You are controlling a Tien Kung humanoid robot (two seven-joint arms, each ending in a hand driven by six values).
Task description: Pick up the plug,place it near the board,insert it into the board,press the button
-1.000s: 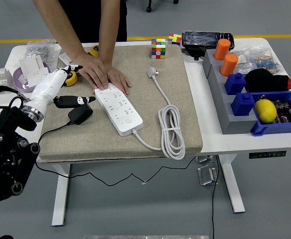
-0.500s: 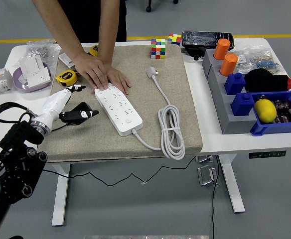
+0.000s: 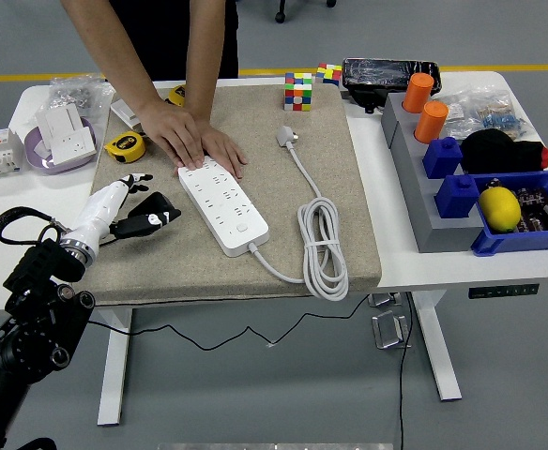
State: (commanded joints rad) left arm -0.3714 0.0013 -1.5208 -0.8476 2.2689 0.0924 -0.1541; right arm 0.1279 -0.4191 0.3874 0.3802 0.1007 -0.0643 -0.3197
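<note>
The left hand [image 3: 129, 211] is closing its fingers around the black plug [image 3: 152, 208] over the beige mat [image 3: 330, 178], a little to the left of the white power strip [image 3: 223, 205]. So the pick-up is not done yet, but the plug is already sitting near the board. A person's hand [image 3: 194, 141] is pressing down on the strip's far end, steadying it. The plug is not yet sitting in any socket, so the insertion and the button press are both waiting. The right hand is not showing anywhere.
</note>
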